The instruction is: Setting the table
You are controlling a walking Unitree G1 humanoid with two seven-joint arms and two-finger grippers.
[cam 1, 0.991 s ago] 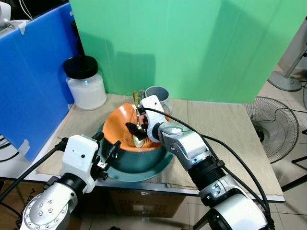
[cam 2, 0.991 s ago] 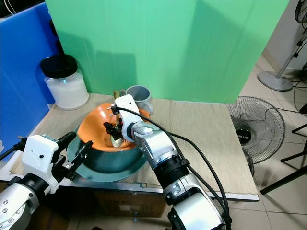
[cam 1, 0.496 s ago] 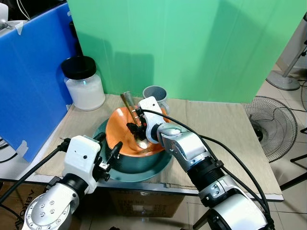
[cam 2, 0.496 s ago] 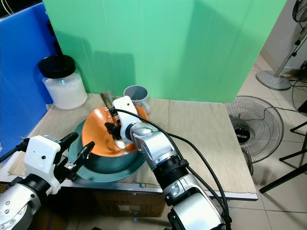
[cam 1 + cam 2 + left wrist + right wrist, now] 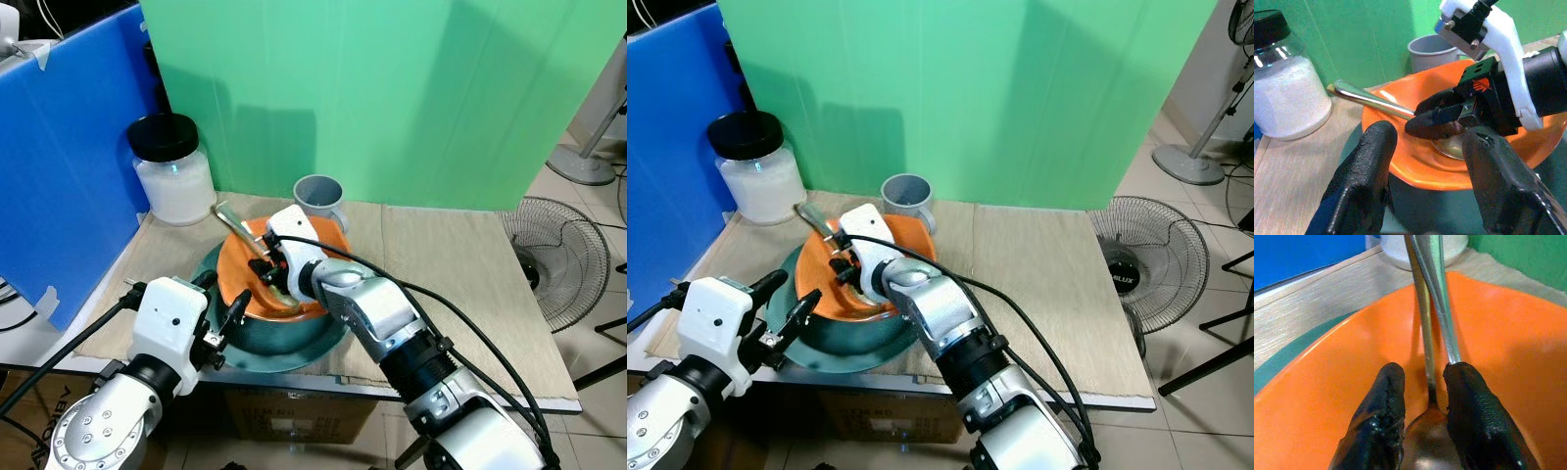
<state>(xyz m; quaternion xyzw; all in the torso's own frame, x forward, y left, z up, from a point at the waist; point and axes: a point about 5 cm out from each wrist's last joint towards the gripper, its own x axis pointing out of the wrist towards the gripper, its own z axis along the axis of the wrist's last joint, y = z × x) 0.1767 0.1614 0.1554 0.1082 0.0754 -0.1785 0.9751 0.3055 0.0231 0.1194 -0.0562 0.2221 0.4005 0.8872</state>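
An orange bowl (image 5: 235, 269) sits on a teal plate (image 5: 294, 338) on the woven mat. My right gripper (image 5: 274, 272) is down inside the bowl, open around a metal spoon (image 5: 233, 219). The spoon's handle leans out over the bowl's far left rim. In the right wrist view the handle (image 5: 1432, 308) runs between the two black fingers (image 5: 1471, 416), with the spoon's scoop at their tips. My left gripper (image 5: 220, 297) is open at the plate's near left edge. In the left wrist view its fingers (image 5: 1364, 176) stand either side of the bowl's rim (image 5: 1415, 169) without touching it.
A grey cup (image 5: 318, 192) stands just behind the bowl. A glass jar with a black lid (image 5: 174, 176) is at the mat's back left. A blue board (image 5: 59, 166) walls the left side and a green screen (image 5: 392, 88) the back. A floor fan (image 5: 568, 259) stands to the right.
The spoon has swung from nearly upright to leaning low toward the back left, with my right gripper shifting left inside the bowl. The bowl now lies flatter. The left gripper has held still.
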